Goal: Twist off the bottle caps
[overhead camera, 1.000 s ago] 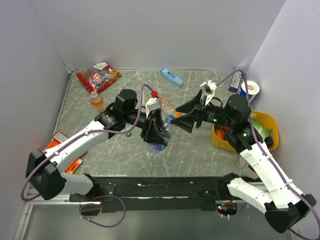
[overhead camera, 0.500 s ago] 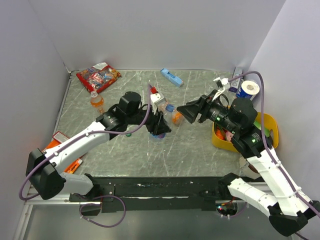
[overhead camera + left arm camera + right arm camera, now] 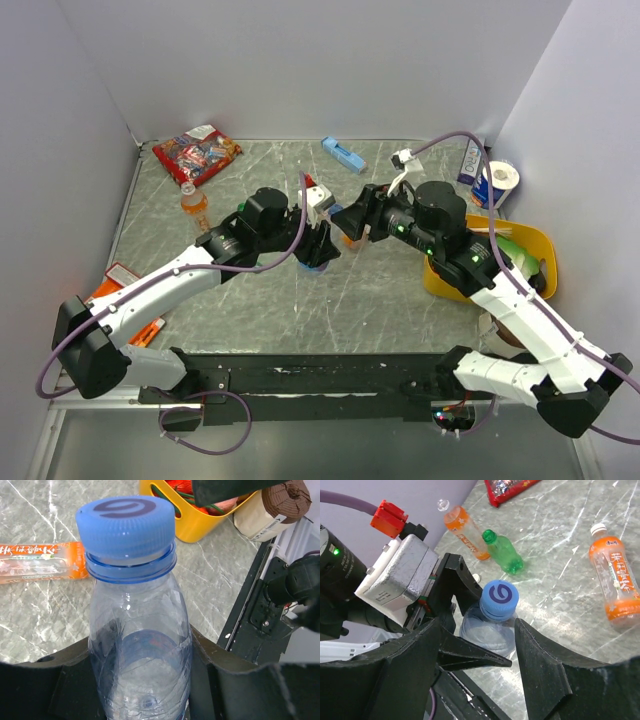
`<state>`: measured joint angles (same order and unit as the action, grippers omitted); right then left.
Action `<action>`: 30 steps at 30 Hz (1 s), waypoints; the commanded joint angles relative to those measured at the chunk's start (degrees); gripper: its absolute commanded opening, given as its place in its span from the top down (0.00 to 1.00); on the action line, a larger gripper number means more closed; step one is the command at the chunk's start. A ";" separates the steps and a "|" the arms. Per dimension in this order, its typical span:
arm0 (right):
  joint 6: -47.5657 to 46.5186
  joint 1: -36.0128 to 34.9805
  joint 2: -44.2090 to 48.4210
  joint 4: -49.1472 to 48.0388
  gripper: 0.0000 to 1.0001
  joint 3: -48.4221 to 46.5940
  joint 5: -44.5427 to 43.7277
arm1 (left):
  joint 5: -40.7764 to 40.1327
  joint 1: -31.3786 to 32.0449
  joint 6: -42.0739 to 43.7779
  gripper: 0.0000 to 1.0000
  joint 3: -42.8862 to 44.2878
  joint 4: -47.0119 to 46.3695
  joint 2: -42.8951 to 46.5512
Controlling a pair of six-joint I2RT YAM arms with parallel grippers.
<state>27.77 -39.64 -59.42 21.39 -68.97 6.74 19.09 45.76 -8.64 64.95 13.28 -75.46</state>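
Observation:
My left gripper [image 3: 142,680] is shut on the body of the clear bottle [image 3: 140,630] and holds it upright; its blue cap [image 3: 125,527] is on. In the top view this gripper [image 3: 318,250] is mid-table. My right gripper [image 3: 479,625] is open, with its fingertips just short of the blue cap [image 3: 499,599]. One orange bottle [image 3: 615,582] lies on the table to the right. A second orange bottle [image 3: 467,539] and the green bottle [image 3: 504,555] lie side by side beyond the cap.
A yellow bin [image 3: 540,245] with odds and ends stands at the right. A red snack bag [image 3: 195,152] lies at the back left and a flat blue box [image 3: 343,155] at the back middle. An orange bottle [image 3: 35,562] lies flat near the held bottle.
My right arm has swung left to the bottle's cap, its jaws narrowing on the way. The left gripper has kept its hold and shifted the bottle slightly.

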 commanded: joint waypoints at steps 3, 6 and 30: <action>1.15 -0.70 -0.87 -1.17 0.33 -2.84 -2.18 | -1.69 0.74 0.47 0.48 1.41 -0.88 1.63; 1.67 -0.70 -1.58 -2.05 0.33 -2.40 -1.56 | -1.78 0.91 0.65 0.49 1.32 -0.97 1.81; 2.82 -0.70 -4.92 -6.80 0.37 -2.22 0.29 | -2.74 3.02 1.52 0.49 1.23 -0.53 1.37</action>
<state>29.98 -39.99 -63.88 18.81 -69.17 5.65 16.60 48.05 -8.12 64.95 13.45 -75.35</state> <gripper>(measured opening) 0.635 0.537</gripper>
